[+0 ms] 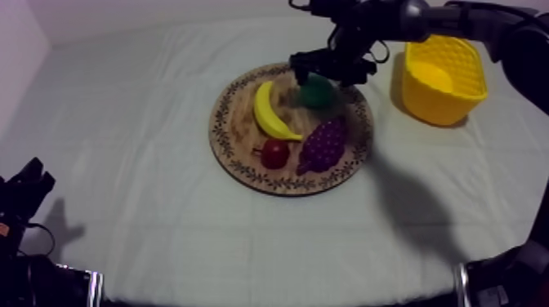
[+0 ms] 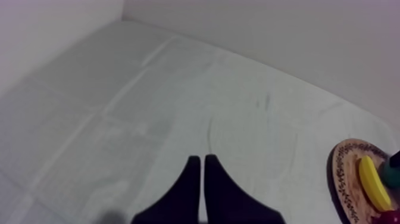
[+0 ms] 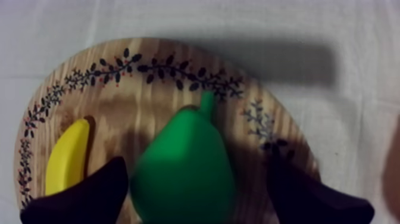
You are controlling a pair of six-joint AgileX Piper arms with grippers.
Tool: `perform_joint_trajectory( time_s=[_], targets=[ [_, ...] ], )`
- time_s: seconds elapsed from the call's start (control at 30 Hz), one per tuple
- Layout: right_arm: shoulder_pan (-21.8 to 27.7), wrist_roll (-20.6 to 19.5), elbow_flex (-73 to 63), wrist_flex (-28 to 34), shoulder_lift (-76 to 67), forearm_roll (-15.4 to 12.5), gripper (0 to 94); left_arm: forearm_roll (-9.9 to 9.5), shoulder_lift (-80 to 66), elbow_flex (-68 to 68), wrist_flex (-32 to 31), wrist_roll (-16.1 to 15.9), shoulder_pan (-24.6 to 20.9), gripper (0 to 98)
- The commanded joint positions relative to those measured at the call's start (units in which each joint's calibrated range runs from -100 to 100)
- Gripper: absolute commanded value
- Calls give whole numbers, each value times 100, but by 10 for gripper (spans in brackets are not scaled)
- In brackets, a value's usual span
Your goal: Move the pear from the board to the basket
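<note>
Straddling pear [image 3: 181, 161], right claw [image 3: 199, 176] apart, one finger each side of fat belly, not clamped yet. Pear on wooden board [image 3: 149, 62] beside banana [image 3: 65, 155]. Looks smooth, hard, light: likely slippery, so squeeze widest part, not stem. Left claw [image 2: 202, 179] together, well above table [image 2: 149, 113].

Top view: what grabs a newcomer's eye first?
The green pear on the wooden board, with the right gripper over it, fingers apart at either side. Beside it lie a banana, a bunch of grapes and a small red fruit; the yellow basket stands off the board, at the right arm's side.
</note>
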Motion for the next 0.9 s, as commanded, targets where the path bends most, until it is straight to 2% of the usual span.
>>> perform_joint_trajectory(
  time_s=[0.0,0.13,0.33,0.63,0.87],
  targets=[
    [22,176,-24,-65,58,-104,631,0,-4,0,2,0,1,1],
    [50,412,-34,-183,123,-244,529,0,-4,0,2,0,1,1],
    [2,679,88,-397,139,-300,416,0,-4,0,2,0,1,1],
    [-93,604,635,-364,-497,-181,411,0,-4,0,2,0,1,1],
    [7,973,1092,359,-1804,-411,413,0,-4,0,2,0,1,1]
  ],
)
